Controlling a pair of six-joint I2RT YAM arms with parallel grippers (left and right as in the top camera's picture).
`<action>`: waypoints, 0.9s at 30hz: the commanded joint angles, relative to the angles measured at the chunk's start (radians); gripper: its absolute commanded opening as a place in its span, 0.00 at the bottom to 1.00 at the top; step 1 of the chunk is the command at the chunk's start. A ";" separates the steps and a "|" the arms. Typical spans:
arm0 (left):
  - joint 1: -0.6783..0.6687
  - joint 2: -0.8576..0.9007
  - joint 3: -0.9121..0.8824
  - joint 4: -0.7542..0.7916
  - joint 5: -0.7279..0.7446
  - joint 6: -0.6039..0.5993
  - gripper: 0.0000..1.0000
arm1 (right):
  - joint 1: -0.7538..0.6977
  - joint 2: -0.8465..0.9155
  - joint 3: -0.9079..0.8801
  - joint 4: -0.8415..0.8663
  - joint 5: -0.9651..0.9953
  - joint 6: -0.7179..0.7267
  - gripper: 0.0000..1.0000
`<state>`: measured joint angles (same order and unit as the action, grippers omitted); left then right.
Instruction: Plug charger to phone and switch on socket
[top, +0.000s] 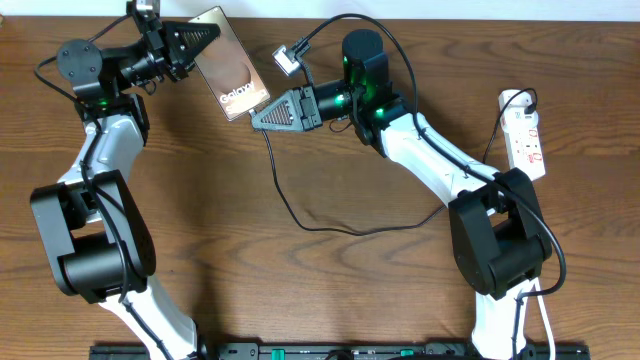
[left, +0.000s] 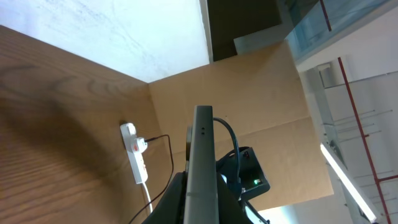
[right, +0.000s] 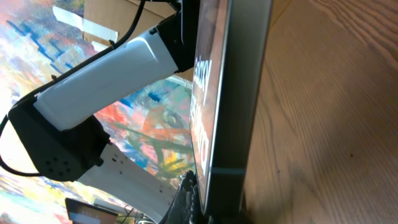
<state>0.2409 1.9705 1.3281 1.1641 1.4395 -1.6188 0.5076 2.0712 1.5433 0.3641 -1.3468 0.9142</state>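
Grips the flat bronze-faced phone (top: 232, 75) by its upper end with the left claw (top: 205, 38), fingers narrow and pressed against it. Holds it at the back of the brown wooden tabletop (top: 300, 300), left of centre, slanted, white "Galaxy" lettering facing up. Holds it lifted clear of the wood.

Meets the phone's lower end with the right claw (top: 262, 115), narrow and closed about the free end of the thin black charger cable (top: 300, 224). Hides the plug tip there, so cannot tell whether seated in the phone. Trails the cable from that claw toward the front in a loose curve across the wood, then back right toward the white elongated power strip (top: 527, 135), lying at the far right edge with a black plug in its back end.

Shows the phone (left: 202, 168) edge-on in the left wrist view, standing between the claw's fingers, with the power strip (left: 134, 155) well beyond. Shows the phone (right: 233, 93) edge-on again in the right wrist view, close to the lens, lettering partly readable.
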 joint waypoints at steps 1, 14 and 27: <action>-0.024 -0.005 0.018 0.012 0.124 0.009 0.08 | 0.003 0.001 0.013 0.022 0.093 0.005 0.01; -0.025 -0.005 0.018 0.012 0.131 0.009 0.08 | 0.003 0.001 0.013 0.022 0.122 0.005 0.01; -0.020 -0.005 0.018 0.012 0.119 0.010 0.08 | 0.003 0.001 0.013 0.021 0.060 0.005 0.99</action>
<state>0.2180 1.9705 1.3285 1.1648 1.5391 -1.6154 0.5072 2.0712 1.5436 0.3843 -1.2789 0.9245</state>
